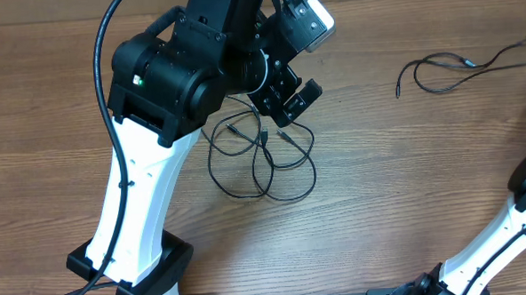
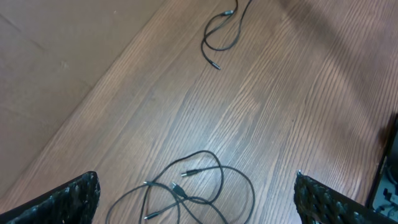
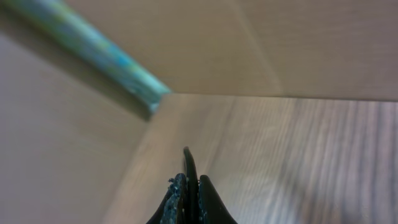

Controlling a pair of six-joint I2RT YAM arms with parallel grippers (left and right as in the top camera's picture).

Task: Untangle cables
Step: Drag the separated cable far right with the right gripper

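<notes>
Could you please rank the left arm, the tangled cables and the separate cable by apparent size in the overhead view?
1. left arm
2. tangled cables
3. separate cable
The separate cable runs off the frame edge, so places two and three are unsure.

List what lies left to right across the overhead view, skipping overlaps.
In order: left arm's base → tangled cables → separate cable. The right arm is left out because it overlaps the separate cable's span.

Tangled cables (image 1: pixel 265 153) on the table (image 1: pixel 381 205) under the left gripper (image 1: pixel 294 104); lone cable (image 1: pixel 462 63) well apart, rightward.
</notes>
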